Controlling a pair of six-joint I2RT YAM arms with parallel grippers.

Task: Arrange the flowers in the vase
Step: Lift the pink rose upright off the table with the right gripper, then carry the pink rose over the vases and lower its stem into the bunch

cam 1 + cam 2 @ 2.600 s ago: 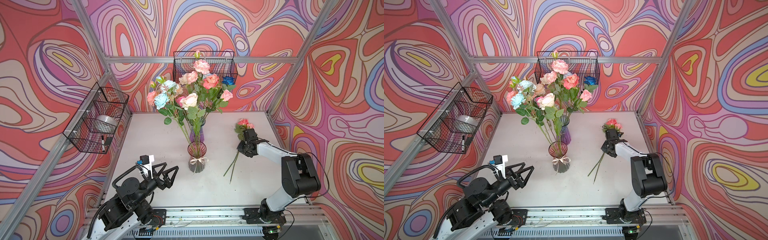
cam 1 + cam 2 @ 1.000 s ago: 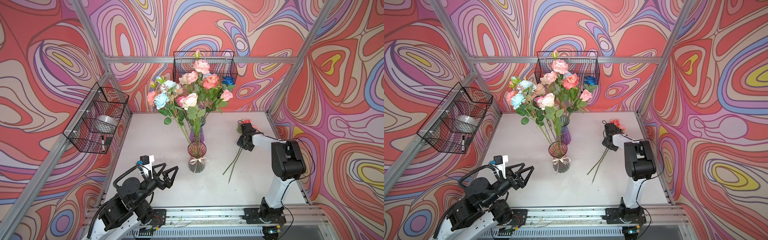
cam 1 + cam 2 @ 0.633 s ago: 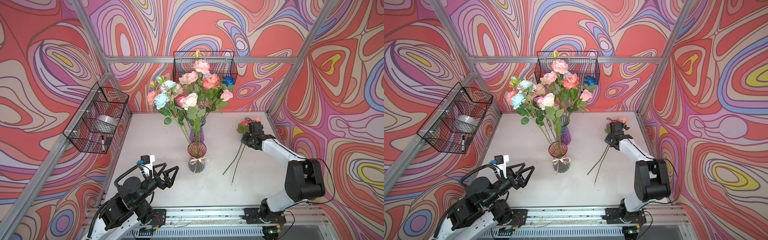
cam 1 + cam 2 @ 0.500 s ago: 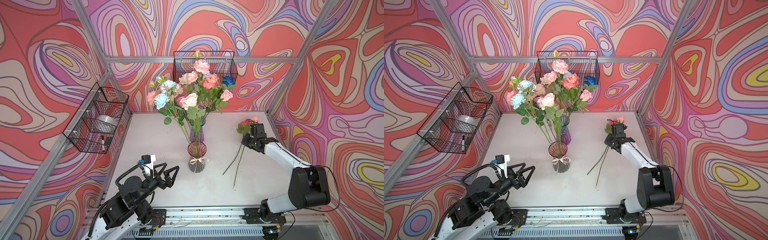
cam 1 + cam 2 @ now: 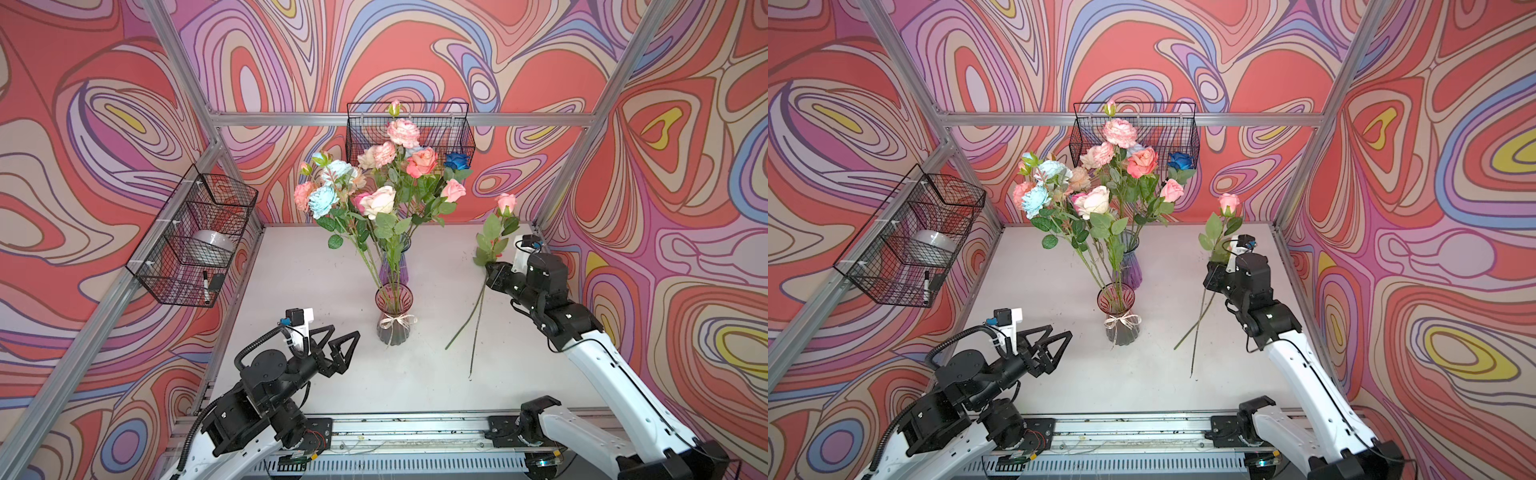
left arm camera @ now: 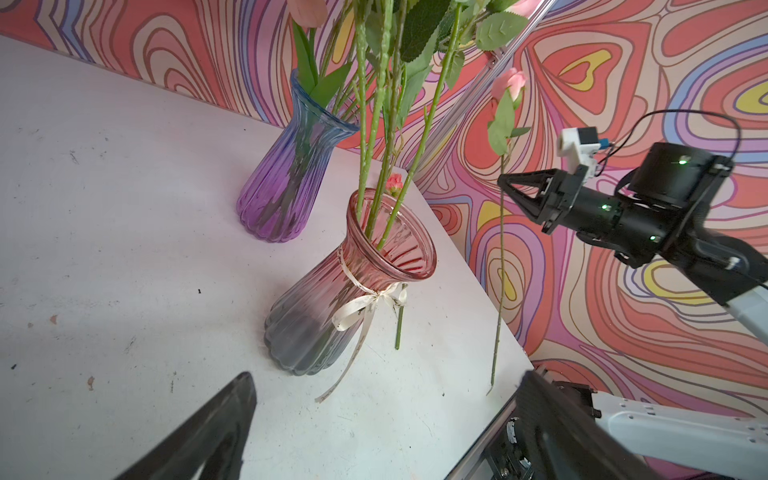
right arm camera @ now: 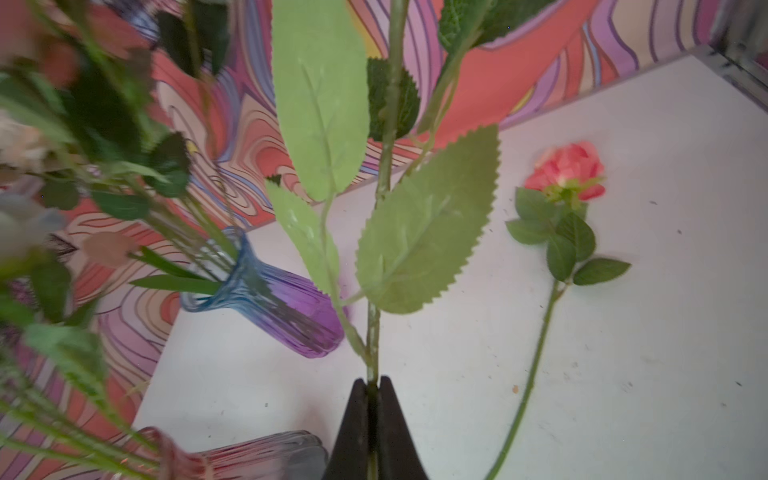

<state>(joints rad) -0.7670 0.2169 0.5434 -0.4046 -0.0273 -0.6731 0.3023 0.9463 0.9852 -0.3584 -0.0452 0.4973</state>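
A pink-to-grey glass vase (image 5: 392, 320) (image 5: 1119, 320) (image 6: 349, 291) with a cream ribbon stands mid-table and holds several flowers (image 5: 386, 187) (image 5: 1100, 183). My right gripper (image 5: 489, 272) (image 5: 1210, 278) (image 6: 505, 183) (image 7: 373, 384) is shut on the stem of a pink rose (image 5: 505, 202) (image 5: 1229, 203) (image 6: 509, 83). The rose stands upright to the vase's right, its stem end near the table. A coral rose (image 7: 567, 170) lies on the table; its stem (image 5: 461, 328) slants under the held one. My left gripper (image 5: 345, 331) (image 5: 1060, 331) (image 6: 384, 432) is open and empty, front left of the vase.
A purple vase (image 5: 1129, 266) (image 6: 286, 183) (image 7: 282, 307) with more stems stands right behind the pink one. Wire baskets hang on the left wall (image 5: 195, 241) and the back wall (image 5: 409, 129). A metal rail (image 5: 399, 428) runs along the table's front edge.
My right gripper has lifted the pink rose off the table and turned it upright, its arm swinging out to the right. The other rose stays on the table. The left arm has not moved.
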